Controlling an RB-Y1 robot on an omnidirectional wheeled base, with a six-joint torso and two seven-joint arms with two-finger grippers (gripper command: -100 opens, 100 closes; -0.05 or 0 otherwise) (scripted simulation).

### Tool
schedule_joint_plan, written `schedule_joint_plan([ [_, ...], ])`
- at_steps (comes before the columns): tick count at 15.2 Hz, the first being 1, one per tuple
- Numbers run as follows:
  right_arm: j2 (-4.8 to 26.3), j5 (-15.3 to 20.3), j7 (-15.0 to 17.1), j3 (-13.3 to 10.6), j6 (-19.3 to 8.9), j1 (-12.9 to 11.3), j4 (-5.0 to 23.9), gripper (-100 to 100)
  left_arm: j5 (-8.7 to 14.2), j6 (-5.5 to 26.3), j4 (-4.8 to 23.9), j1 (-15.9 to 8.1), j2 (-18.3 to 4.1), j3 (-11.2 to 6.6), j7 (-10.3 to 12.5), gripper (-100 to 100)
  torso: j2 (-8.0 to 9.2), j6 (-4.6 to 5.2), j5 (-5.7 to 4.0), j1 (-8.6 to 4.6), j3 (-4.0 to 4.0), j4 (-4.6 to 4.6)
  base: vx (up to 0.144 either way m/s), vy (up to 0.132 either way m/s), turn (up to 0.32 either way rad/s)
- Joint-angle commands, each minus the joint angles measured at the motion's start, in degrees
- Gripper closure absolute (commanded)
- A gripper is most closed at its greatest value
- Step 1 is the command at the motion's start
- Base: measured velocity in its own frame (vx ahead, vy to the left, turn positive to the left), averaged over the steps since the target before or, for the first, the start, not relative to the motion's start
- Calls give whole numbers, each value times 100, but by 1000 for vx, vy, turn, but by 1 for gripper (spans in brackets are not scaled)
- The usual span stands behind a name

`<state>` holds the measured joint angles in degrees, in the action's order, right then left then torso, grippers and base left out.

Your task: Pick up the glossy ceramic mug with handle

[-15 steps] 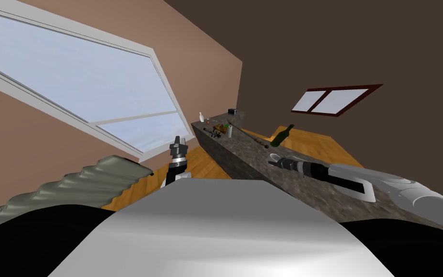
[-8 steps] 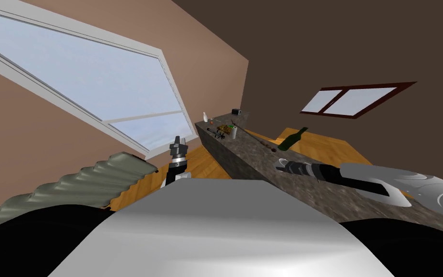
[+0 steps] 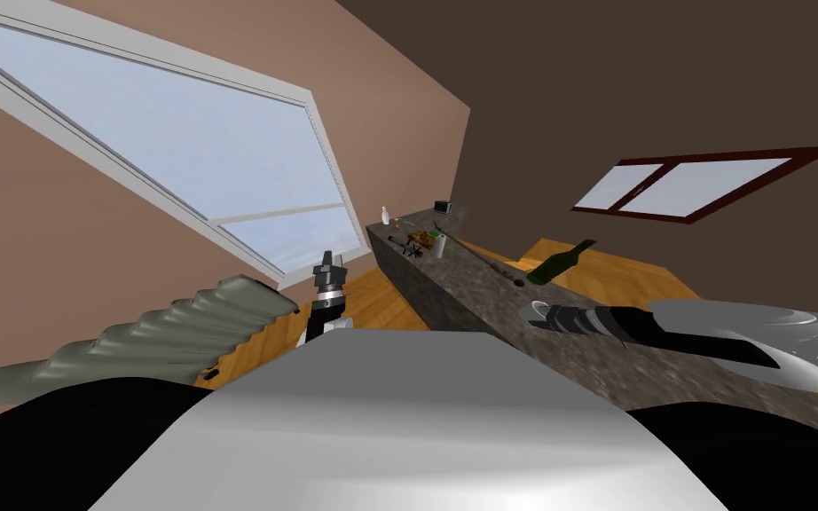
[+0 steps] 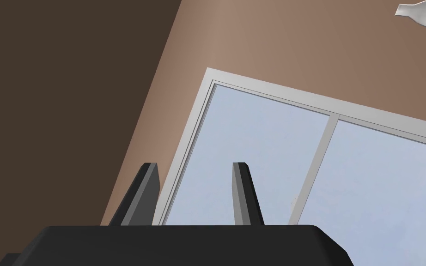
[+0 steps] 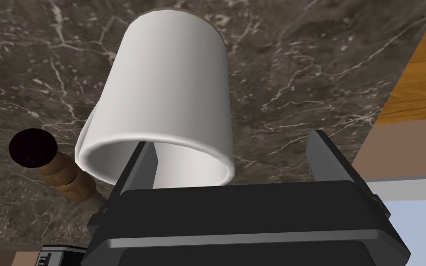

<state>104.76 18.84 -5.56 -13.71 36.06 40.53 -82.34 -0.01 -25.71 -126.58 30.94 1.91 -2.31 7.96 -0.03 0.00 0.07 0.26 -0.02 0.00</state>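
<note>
grey blade fingers of the right gripper (image 5: 230, 139) stand wide apart and grip nothing. one finger reaches into the open mouth of the mug (image 5: 170, 78), the other is out beside it, and the mug's wall lies between them with neither finger pressing it. the mug is plain white with a soft shine, its mouth faces the gripper and its base points away. a small part of its handle shows on the side toward a brown ribbed stick (image 5: 66, 178) with a dark round end, which lies just beside the mug. both rest on a dark veined stone counter (image 5: 300, 69), with a strip of wooden floor (image 5: 420, 69) past its edge.

in the head view the right gripper (image 3: 536, 312) meets the mug (image 3: 540, 307) on the counter's near stretch. the left gripper (image 3: 328, 257) is raised near the chest, well apart from the counter; its fingers (image 4: 148, 194) have a clear gap and hold nothing.

farther along the counter (image 3: 478, 279) a green bottle (image 3: 561, 261) leans over. beyond it stand a white cylinder (image 3: 440, 247), a white bottle (image 3: 386, 216) and, at the far end, a dark box (image 3: 442, 206).
</note>
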Motion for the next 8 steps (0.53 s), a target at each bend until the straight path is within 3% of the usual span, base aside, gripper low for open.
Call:
schedule_joint_plan([
  [1, 276, 87, -32, -139, 34, 147, 103, -100, 0, 0, 0, 0, 0, 0, 0, 0, 0, 0, 0, 0, 0, 0, 32, 51, 113],
  [3, 276, 87, -32, -139, 34, 147, 103, -100, 0, 0, 0, 0, 0, 0, 0, 0, -2, -1, 1, 5, -1, -1, 25, 43, 71],
  [8, 724, 246, -70, -413, 145, 394, 325, -100, 0, 0, 0, 0, 0, 0, 0, 0, -3, 0, 0, 6, -2, 0, 31, 50, 88],
])
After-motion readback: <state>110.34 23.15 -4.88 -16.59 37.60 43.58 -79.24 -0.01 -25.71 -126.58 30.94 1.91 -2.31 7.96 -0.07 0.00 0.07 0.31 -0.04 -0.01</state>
